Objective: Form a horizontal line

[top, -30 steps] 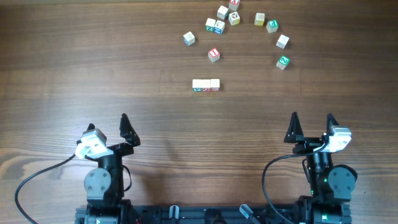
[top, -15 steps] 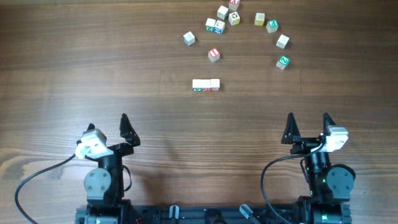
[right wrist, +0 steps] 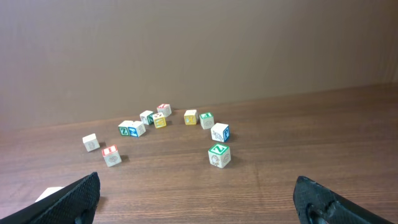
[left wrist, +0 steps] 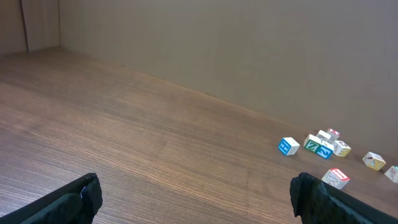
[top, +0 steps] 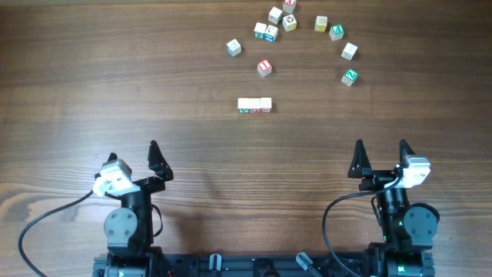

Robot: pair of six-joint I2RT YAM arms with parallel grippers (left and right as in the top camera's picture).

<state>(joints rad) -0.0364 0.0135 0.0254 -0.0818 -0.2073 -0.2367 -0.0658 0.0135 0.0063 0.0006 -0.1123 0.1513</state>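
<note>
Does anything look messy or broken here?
Nothing looks broken. The row of three cubes lies straight and tidy, side to side. The only messy part is the loose cubes beyond it, scattered across the far side of the table and turned at different angles.

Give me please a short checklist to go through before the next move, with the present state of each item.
1. The horizontal line is straight, and its three cubes touch side to side: ok.
2. The left gripper is open and holds nothing: ok.
3. The right gripper is open and holds nothing: ok.
4. Both grippers stand apart from the line, on the near side of the table: ok.
5. The nearest loose cube, the red-marked cube, lies apart from the line: ok.
6. The letters on top of the line can be read: cannot tell, too small.
</note>
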